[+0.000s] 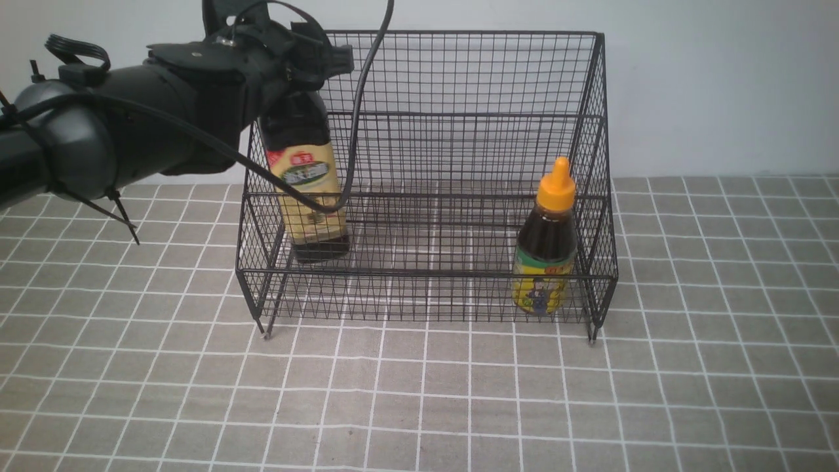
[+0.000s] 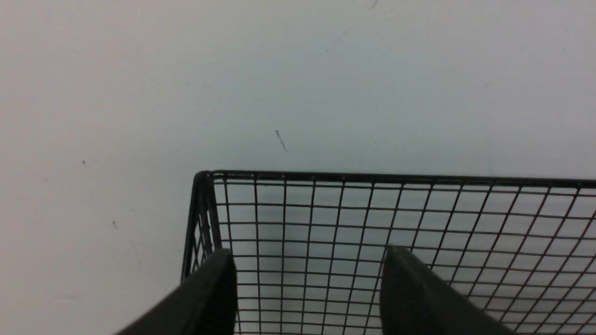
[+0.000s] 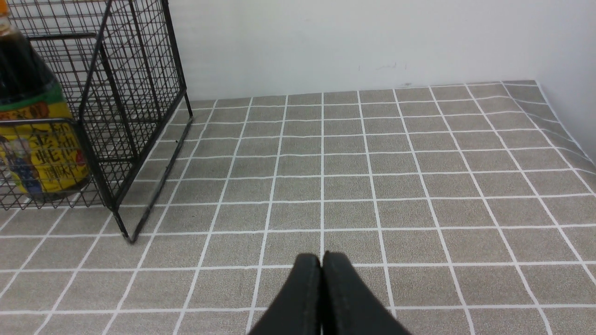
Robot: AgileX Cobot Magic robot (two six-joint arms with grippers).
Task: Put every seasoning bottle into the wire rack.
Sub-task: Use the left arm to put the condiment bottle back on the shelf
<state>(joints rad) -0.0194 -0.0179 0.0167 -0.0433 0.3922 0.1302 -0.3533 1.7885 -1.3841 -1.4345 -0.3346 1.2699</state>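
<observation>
1. A desk [image 1: 419, 400] fills the front view from 3 o'clock round through 6 to 9 o'clock.
2. A cloth [image 1: 721, 275] covers the desk. It has grey-brown squares set apart by thin white lines and lies flat across the front view.
3. A pale wall [image 1: 721, 85] stands behind the desk, from 10 to 2 o'clock in the front view. It meets the cloth in a straight line.
4. The left wrist view shows a short dark scratch [image 2: 281, 139] on the wall, with a few faint specks near it.
5. In the right wrist view a side wall [image 3: 575, 56] joins the back one at a corner. The cloth lies in soft folds [image 3: 561, 128] there.
</observation>
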